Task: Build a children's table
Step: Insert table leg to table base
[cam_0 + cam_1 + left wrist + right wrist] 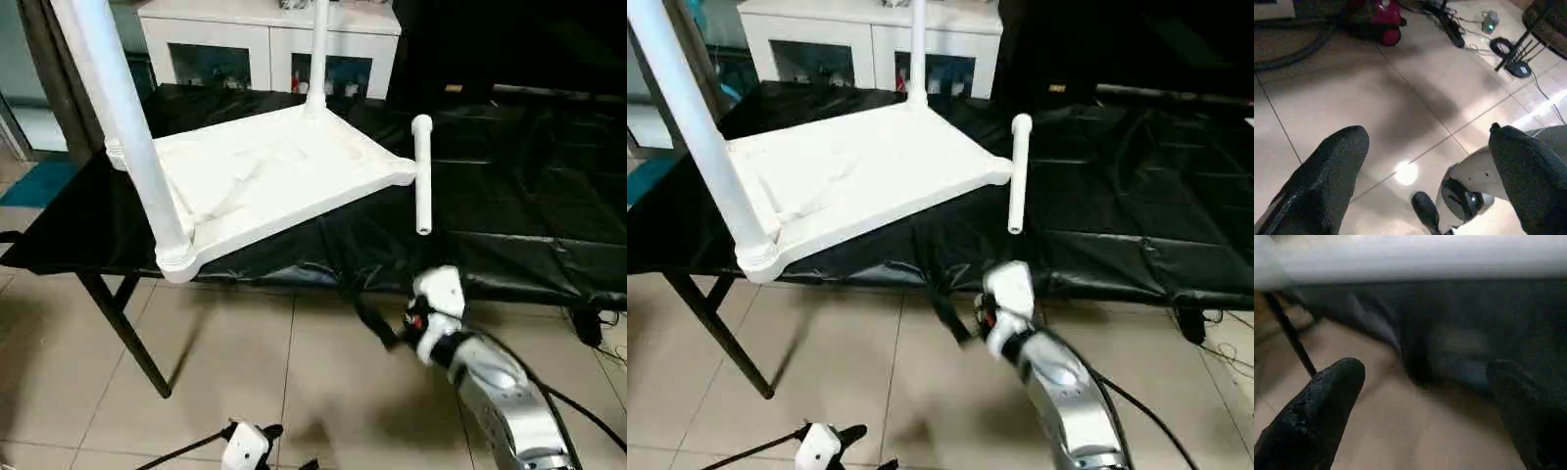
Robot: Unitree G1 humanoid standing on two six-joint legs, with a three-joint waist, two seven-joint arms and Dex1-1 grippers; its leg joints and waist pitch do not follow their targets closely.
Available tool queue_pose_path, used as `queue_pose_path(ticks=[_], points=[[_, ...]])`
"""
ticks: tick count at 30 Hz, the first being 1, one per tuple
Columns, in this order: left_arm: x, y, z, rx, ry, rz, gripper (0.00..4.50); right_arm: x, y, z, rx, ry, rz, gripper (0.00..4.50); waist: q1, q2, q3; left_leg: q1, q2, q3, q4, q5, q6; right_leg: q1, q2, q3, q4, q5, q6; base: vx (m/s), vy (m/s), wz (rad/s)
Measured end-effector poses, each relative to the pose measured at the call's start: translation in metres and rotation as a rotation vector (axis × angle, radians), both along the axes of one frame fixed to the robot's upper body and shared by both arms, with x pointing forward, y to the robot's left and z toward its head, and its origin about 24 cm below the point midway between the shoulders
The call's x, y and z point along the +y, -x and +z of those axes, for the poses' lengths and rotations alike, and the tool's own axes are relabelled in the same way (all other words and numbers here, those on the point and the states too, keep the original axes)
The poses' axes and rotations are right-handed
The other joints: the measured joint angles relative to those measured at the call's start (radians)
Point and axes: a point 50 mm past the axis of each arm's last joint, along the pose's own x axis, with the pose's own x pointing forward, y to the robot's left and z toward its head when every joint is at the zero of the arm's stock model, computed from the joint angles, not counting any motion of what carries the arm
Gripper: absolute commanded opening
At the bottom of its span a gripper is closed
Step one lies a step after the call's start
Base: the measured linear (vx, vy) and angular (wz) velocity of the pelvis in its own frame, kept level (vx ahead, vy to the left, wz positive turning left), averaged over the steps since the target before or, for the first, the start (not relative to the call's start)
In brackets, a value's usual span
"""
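The children's table [265, 181] lies upside down on the black-draped work table [519, 196]. One white leg [118, 108] stands in its near-left corner socket, and another leg [318, 54] stands at the far corner. A loose white leg [422, 176] lies on the cloth beside the top's right corner. My right gripper [1422, 366] hangs open at the work table's front edge, with nothing between its black fingers [1317, 406]. My left gripper [1426, 131] is low over the tiled floor, also open with nothing between its fingers.
A white cabinet [265, 39] stands behind the work table. The work table's dark metal legs [127, 333] slant down at the left. On the floor lie cables [1508, 49] and a red appliance [1376, 19]. More cables [598, 323] trail at the right.
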Motion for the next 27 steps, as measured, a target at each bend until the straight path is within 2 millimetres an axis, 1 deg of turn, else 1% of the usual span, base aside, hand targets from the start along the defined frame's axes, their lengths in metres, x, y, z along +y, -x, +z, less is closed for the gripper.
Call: queue_pose_path(ticks=[2, 3, 5, 6, 9, 12, 16, 21, 24, 27], points=[[0.001, 0.000, -0.001, 0.014, -0.003, 0.001, 4.47, -0.004, 0.002, -0.013, 0.052, 0.015, -0.025, 4.50, -0.004, 0.001, 0.000, -0.002, 0.000, 0.002, -0.006, 0.014, 0.000, -0.006, 0.000, 0.000, 0.001, 0.000, -0.001, 0.000, 0.000, 0.00], [0.001, 0.000, -0.001, 0.021, -0.005, 0.000, 4.47, -0.007, 0.002, -0.021, 0.082, 0.033, -0.032, 4.50, -0.005, -0.001, -0.001, -0.006, 0.001, 0.002, -0.009, 0.022, 0.004, -0.009, 0.000, -0.001, 0.002, 0.002, -0.003, 0.000, 0.000, 0.00], [0.001, -0.001, -0.002, 0.035, -0.008, 0.000, 4.47, -0.008, 0.005, -0.038, 0.142, 0.066, -0.026, 4.50, -0.006, -0.002, -0.002, -0.007, 0.001, 0.002, -0.010, 0.023, 0.005, -0.011, 0.000, -0.002, 0.002, 0.001, -0.003, 0.000, 0.000, 0.00], [0.001, -0.002, -0.003, 0.043, -0.010, 0.000, 4.47, -0.009, 0.010, -0.051, 0.198, 0.079, -0.025, 4.50, -0.005, -0.002, -0.002, -0.008, 0.001, 0.003, -0.010, 0.023, 0.005, -0.011, 0.000, -0.002, 0.002, 0.001, -0.004, 0.000, 0.000, 0.00], [0.002, -0.003, -0.004, 0.060, -0.015, 0.000, 4.47, -0.004, 0.027, -0.076, 0.325, 0.093, -0.014, 4.50, -0.003, -0.001, -0.002, -0.013, 0.001, 0.003, -0.011, 0.025, 0.009, -0.016, 0.000, -0.003, 0.002, 0.000, -0.005, 0.000, 0.000, 0.00], [0.002, -0.004, -0.005, 0.070, -0.017, 0.000, 4.47, -0.002, 0.040, -0.093, 0.419, 0.118, -0.023, 4.50, -0.001, -0.003, -0.003, -0.020, 0.001, 0.004, -0.010, 0.027, 0.012, -0.024, -0.001, -0.002, 0.006, 0.001, -0.006, 0.000, 0.000, 0.00], [0.002, -0.005, -0.005, 0.085, -0.019, 0.000, 4.47, -0.005, 0.055, -0.110, 0.513, 0.133, -0.086, 4.50, 0.001, -0.005, -0.003, -0.019, 0.002, 0.006, -0.010, 0.028, 0.014, -0.024, -0.001, -0.002, 0.007, 0.002, -0.008, 0.000, 0.000, 0.00], [0.003, -0.005, -0.006, 0.100, -0.021, 0.001, 4.47, -0.015, 0.071, -0.124, 0.601, 0.198, -0.197, 4.50, -0.001, -0.007, -0.002, -0.017, 0.002, 0.008, -0.010, 0.027, 0.010, -0.024, -0.001, -0.001, 0.007, 0.005, -0.013, 0.000, 0.000, 0.00], [0.003, -0.005, -0.007, 0.107, -0.022, 0.001, 4.47, -0.013, 0.077, -0.129, 0.635, 0.202, -0.270, 4.50, -0.004, -0.009, -0.003, -0.016, 0.003, 0.008, -0.010, 0.027, 0.010, -0.024, -0.001, -0.001, 0.007, 0.006, -0.015, 0.000, 0.000, 0.00], [0.003, -0.006, -0.007, 0.108, -0.023, 0.001, 4.47, -0.008, 0.086, -0.135, 0.678, 0.196, -0.296, 4.50, -0.002, -0.009, -0.003, -0.017, 0.003, 0.008, -0.010, 0.027, 0.010, -0.024, -0.002, -0.001, 0.007, 0.006, -0.015, 0.000, 0.000, 0.00]])
